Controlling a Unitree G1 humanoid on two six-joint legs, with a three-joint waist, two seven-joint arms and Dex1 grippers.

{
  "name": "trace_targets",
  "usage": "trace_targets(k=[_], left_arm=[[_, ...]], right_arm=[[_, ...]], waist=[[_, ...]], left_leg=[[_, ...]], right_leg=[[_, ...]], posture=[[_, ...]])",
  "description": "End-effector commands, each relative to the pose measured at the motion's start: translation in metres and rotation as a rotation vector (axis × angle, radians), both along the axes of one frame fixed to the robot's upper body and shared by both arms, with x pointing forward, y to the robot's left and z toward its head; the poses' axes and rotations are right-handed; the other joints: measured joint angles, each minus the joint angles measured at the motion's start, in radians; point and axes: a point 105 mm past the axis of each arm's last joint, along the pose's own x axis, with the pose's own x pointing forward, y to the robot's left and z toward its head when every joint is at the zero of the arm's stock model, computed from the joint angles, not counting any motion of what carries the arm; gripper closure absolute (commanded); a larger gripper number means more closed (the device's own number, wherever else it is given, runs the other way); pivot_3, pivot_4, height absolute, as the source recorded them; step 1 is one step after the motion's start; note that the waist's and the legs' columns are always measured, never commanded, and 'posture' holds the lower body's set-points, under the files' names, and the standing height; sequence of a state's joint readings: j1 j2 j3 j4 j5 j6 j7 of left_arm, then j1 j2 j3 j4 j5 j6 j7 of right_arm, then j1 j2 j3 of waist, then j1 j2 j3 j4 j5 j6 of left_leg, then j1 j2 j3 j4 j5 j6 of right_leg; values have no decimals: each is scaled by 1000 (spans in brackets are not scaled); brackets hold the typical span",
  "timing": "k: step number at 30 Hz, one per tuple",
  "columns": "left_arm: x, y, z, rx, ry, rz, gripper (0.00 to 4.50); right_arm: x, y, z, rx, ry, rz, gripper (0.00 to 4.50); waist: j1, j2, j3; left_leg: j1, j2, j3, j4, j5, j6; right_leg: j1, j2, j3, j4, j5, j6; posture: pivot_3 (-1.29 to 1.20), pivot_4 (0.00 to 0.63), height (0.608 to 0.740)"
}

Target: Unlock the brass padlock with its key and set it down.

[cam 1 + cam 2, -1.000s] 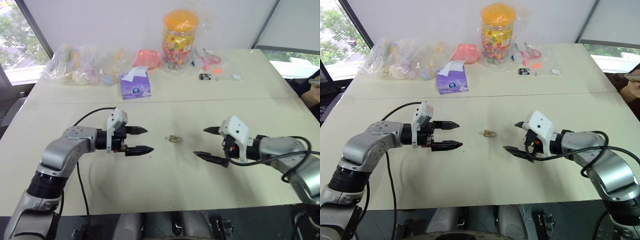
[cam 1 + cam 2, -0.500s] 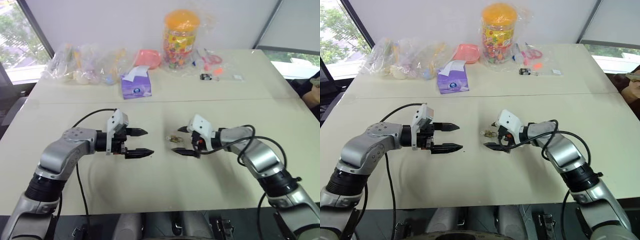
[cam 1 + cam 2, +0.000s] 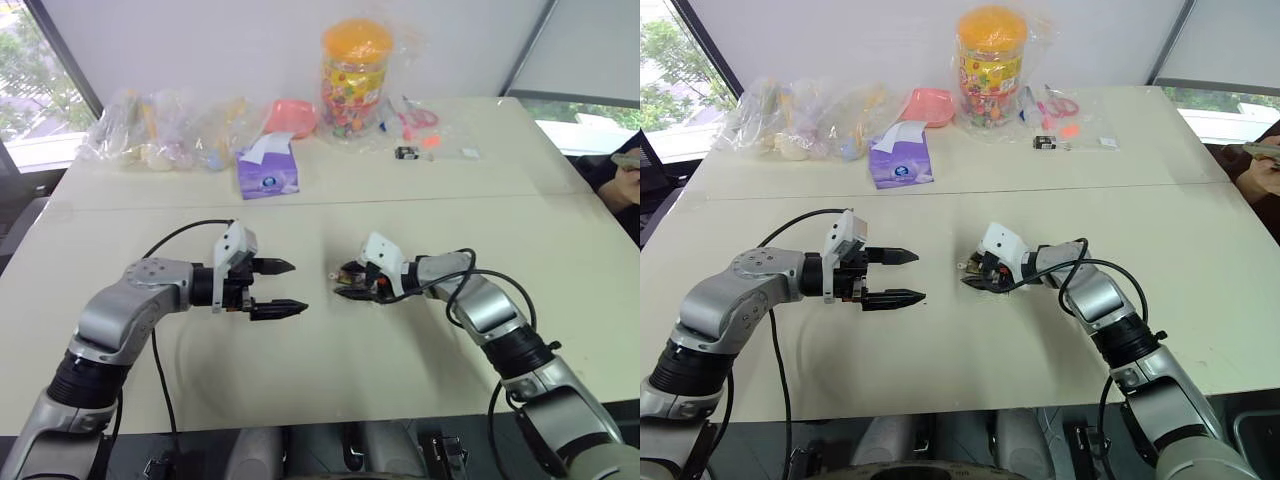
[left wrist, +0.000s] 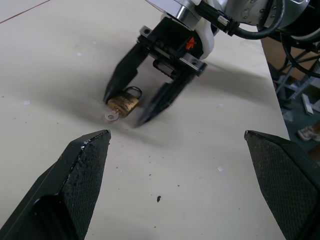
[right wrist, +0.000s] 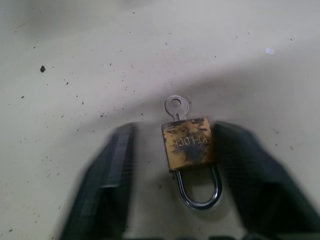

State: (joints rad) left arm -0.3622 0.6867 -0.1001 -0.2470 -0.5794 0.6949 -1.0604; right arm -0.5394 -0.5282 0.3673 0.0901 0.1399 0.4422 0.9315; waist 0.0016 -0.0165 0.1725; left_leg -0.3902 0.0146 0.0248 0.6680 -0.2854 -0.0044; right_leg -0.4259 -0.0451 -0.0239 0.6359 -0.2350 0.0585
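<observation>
Our left gripper [image 3: 286, 288] hangs at the table's nine o'clock side with its two black, cross-hatched fingers spread wide and nothing between them. At the middle of the cream table [image 3: 330, 370], our right gripper [image 4: 122, 107] reaches down with its fingers straddling the brass padlock [image 4: 123, 104]; one finger is close against the padlock's side and the other stands apart, so we see no clamp on it. The padlock lies flat, a scuffed yellow-gold block with a rounded silvery shackle [image 5: 198, 192], and the key [image 5: 176, 107] sticks out of its base, only the round holed bow visible. In the right wrist view the fingers are smeared and hard to read.

Along the table's twelve o'clock edge we see crinkled clear bags [image 3: 165, 130] of indistinct contents, a purple tissue box [image 3: 268, 172] and an orange-lidded jar [image 3: 357, 80] packed with bright sweets.
</observation>
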Motion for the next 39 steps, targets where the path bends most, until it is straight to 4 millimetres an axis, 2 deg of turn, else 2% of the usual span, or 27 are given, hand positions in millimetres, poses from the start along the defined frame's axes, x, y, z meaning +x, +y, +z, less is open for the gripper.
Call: trace_targets(k=[1,4,9,10,12,15,20,24,31,39], left_arm=[[2,2,10,-16,-22,4,0],[4,4,10,-15,-1,6,0],[17,6,19,-47,22,8,0],[21,3,25,-64,11,-2,0],[27,-3,33,-90,-3,-24,0],[30,-11,46,-133,2,-70,0],[28,-23,63,-195,25,-155,0],[30,-26,68,-225,42,-168,1281],[25,-30,64,-211,52,-192,4441],[26,-35,62,-215,49,-190,4441]], right_arm=[[-3,-1,-2,-17,-14,3,3811],[-5,-3,0,-56,-87,1,3788],[0,-7,34,-135,-500,-14,3788],[-5,-7,52,-146,-666,7,3788],[-18,-5,73,-156,-877,57,3788],[-37,-3,88,-177,-1066,148,3788],[-52,1,104,-205,-1250,227,3788],[-52,3,108,-208,-1300,241,3788],[-54,8,113,-191,-1318,258,3788],[-55,9,114,-191,-1321,271,3788]], waist=[[0,0,0],[1,0,0],[8,0,0],[9,0,0],[13,0,0],[6,0,0],[-5,0,0],[-13,-1,0],[-13,-1,0],[-12,-1,0]], left_leg=[[0,0,0,0,0,0],[0,0,0,0,0,0],[0,-1,0,0,0,0],[-1,-1,0,0,0,0],[-1,-2,0,1,0,0],[-2,-2,1,1,0,0],[-1,-1,1,1,0,0],[-1,-1,0,1,0,-1],[-1,-1,0,1,0,-1],[-1,-1,0,1,0,-1]], right_leg=[[0,0,0,0,0,0],[0,0,0,0,0,0],[0,0,0,0,0,0],[0,0,0,0,0,0],[-1,-1,0,0,0,0],[-1,-1,0,-1,0,1],[-1,0,0,0,0,1],[-1,1,1,1,0,1],[-1,0,1,2,0,1],[-1,0,1,2,0,0]], posture=[[0,150,737],[0,150,737],[0,150,737],[0,150,737],[0,150,737],[0,150,737],[0,150,737],[0,150,737],[0,150,737],[0,150,737]])
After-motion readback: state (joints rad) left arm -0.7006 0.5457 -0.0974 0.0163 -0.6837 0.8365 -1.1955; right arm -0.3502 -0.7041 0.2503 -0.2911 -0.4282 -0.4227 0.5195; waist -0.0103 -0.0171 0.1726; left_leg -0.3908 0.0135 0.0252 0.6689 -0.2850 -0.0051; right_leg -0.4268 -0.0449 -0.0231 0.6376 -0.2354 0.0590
